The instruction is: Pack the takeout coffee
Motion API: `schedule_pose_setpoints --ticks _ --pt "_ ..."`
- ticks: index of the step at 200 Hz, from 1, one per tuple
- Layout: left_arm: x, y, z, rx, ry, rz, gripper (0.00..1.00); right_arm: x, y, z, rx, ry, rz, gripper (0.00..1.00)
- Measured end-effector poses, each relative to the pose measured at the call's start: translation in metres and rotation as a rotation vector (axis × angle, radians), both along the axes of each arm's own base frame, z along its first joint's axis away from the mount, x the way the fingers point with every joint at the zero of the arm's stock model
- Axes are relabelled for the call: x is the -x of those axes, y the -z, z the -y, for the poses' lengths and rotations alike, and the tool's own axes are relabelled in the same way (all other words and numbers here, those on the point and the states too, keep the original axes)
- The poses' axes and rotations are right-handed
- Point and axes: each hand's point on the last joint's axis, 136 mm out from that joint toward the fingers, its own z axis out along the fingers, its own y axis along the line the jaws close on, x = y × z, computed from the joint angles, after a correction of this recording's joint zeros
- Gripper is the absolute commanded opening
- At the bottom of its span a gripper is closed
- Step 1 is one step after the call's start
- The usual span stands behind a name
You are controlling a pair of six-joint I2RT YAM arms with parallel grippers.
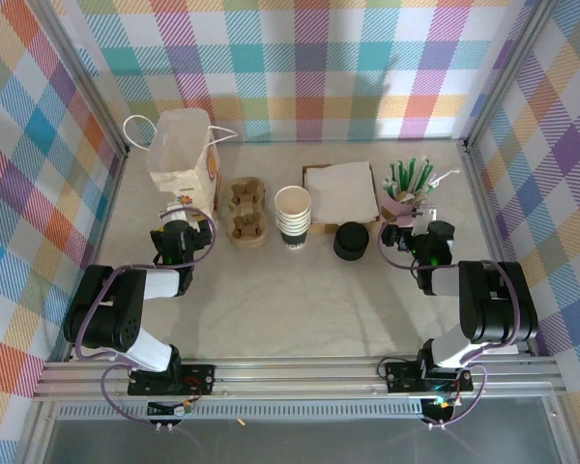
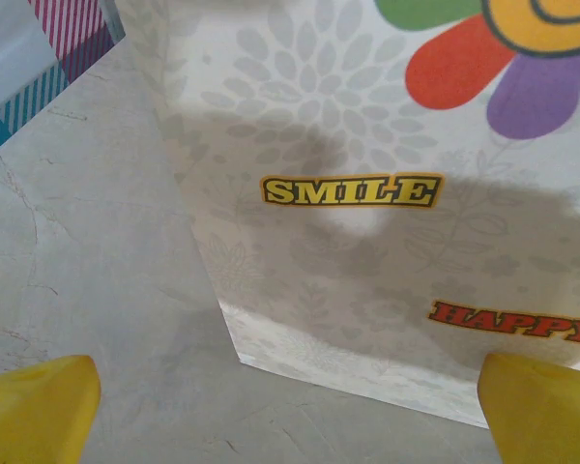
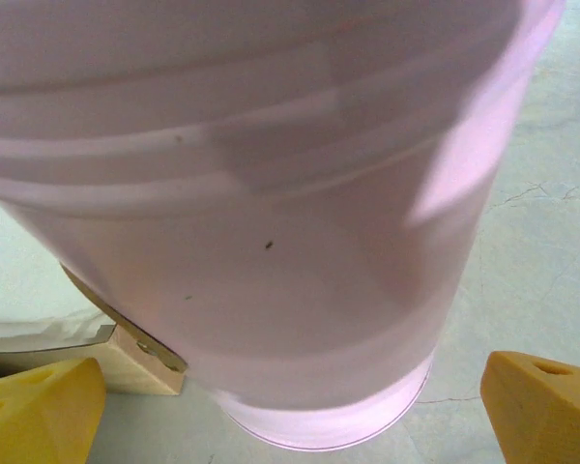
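The takeout coffee is out of view. A stack of lidless white cups with dark print stands mid-table, and a stack of black lids sits to its right. My left gripper is open, its yellow fingertips spread wide in front of the white paper bag printed SMILE and HAPPY, with nothing between them. My right gripper is also open. Its yellow fingertips stand either side of the base of a pink cup close in front, apart from it.
The paper bag stands at the back left. A brown cup carrier lies beside it. A cardboard box of napkins sits behind the lids. The pink cup holds green straws. Checked walls close in the left, back and right.
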Motion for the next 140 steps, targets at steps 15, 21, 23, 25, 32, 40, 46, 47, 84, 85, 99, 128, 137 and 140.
schedule_pose_setpoints --ticks 15,21,23,25,32,40,46,47,84,85,99,128,137,140 --pt "0.0 0.0 0.0 0.0 0.0 0.0 1.0 0.0 0.0 -0.0001 0.002 -0.001 0.0 0.99" --pt "0.0 0.0 0.0 0.0 0.0 0.0 1.0 0.0 0.0001 -0.0002 0.002 -0.001 0.0 0.99" --pt "0.0 0.0 0.0 0.0 0.0 0.0 1.0 0.0 0.0001 -0.0002 0.002 -0.001 0.0 0.99" --pt "0.0 0.0 0.0 0.0 0.0 0.0 1.0 0.0 0.0001 -0.0001 0.003 -0.001 0.0 0.99" --pt "0.0 0.0 0.0 0.0 0.0 0.0 1.0 0.0 0.0001 -0.0002 0.003 -0.002 0.0 0.99" --pt "0.0 0.0 0.0 0.0 0.0 0.0 1.0 0.0001 0.0002 -0.0002 0.004 -0.002 0.0 0.99" --pt "0.0 0.0 0.0 0.0 0.0 0.0 1.0 0.0001 0.0002 -0.0001 0.006 -0.002 0.0 0.99" --pt "0.0 0.0 0.0 0.0 0.0 0.0 1.0 0.0001 0.0002 -0.0001 0.006 -0.003 0.0 0.99" --pt "0.0 0.0 0.0 0.0 0.0 0.0 1.0 0.0001 0.0003 -0.0002 0.007 -0.003 0.0 0.99" --pt "0.0 0.0 0.0 0.0 0.0 0.0 1.0 0.0001 0.0003 -0.0001 0.007 -0.003 0.0 0.99" --pt "0.0 0.0 0.0 0.0 0.0 0.0 1.0 0.0001 0.0003 -0.0001 0.009 -0.004 0.001 0.99" --pt "-0.0001 0.0 0.0 0.0 0.0 0.0 1.0 0.0001 0.0003 -0.0001 0.013 -0.005 0.001 0.99" --pt "-0.0005 -0.0003 0.0001 0.0 0.0 -0.001 1.0 0.0002 0.0003 -0.0002 0.013 -0.006 0.001 0.99" --pt "-0.0006 -0.0003 0.0001 0.0 0.0 -0.002 1.0 0.0002 0.0003 -0.0002 0.013 -0.006 0.001 0.99"
